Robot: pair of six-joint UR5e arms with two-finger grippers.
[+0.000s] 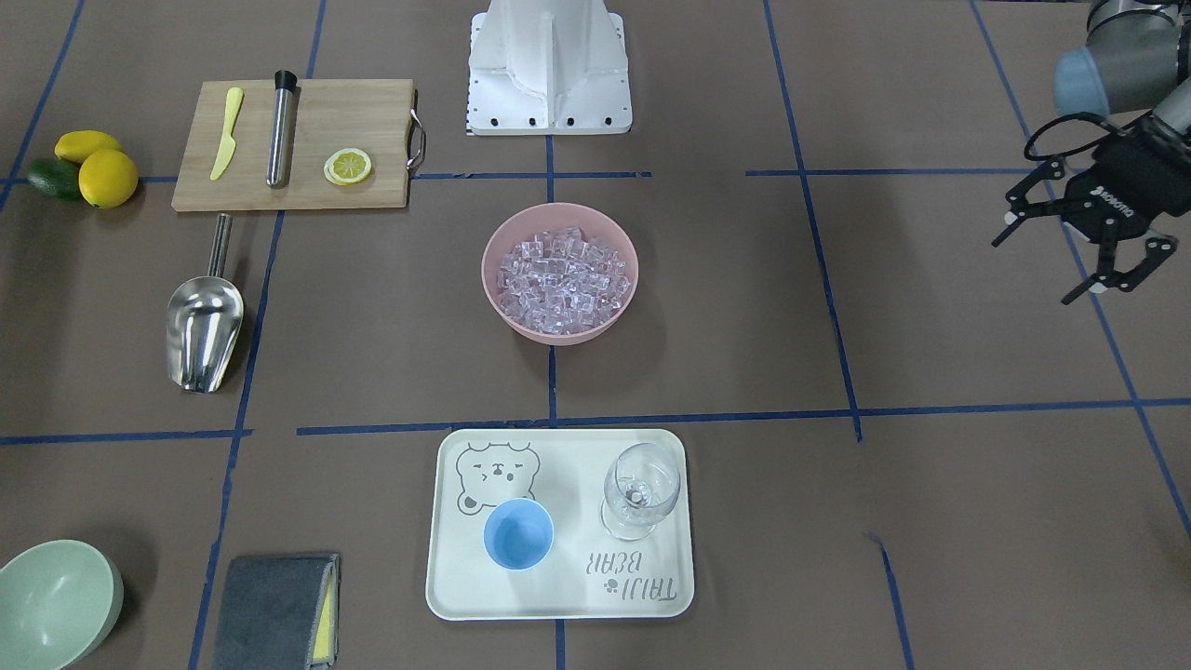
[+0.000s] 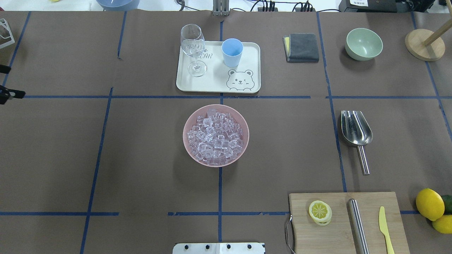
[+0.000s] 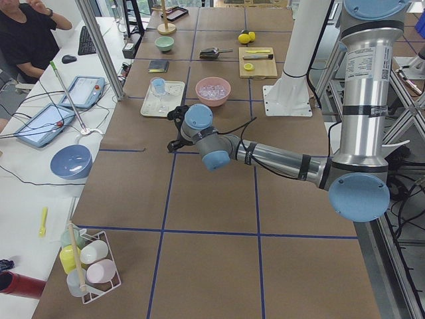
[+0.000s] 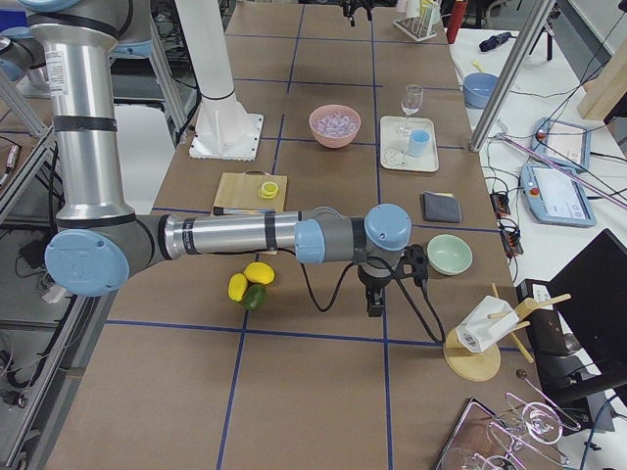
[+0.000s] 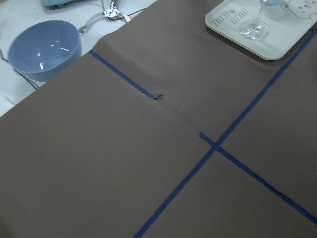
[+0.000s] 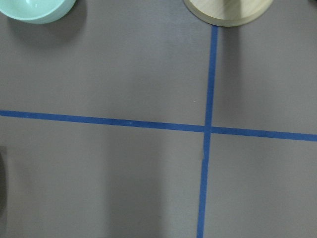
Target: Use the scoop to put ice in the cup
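Note:
The ice point(image 1: 561, 279) is a heap of clear cubes in a pink bowl point(image 1: 498, 242) at the table's middle. The light-blue cup point(image 1: 518, 532) stands upright and empty on a white bear tray point(image 1: 568, 456), beside a wine glass point(image 1: 640, 489). The steel scoop point(image 1: 203, 321) lies on the table near the cutting board, handle toward the robot. My left gripper point(image 1: 1037, 268) hangs open and empty, far out on my left side. My right gripper point(image 4: 374, 299) shows only in the exterior right view, beyond the lemons near the green bowl; it is open.
A wooden cutting board point(image 1: 372, 112) holds a lemon slice point(image 1: 347, 167), a steel rod point(image 1: 280, 130) and a yellow knife point(image 1: 226, 132). Lemons point(image 1: 107, 177), a pale green bowl point(image 1: 56, 600), a grey cloth point(image 1: 274, 609) and a wooden stand point(image 2: 424, 44) lie on my right side.

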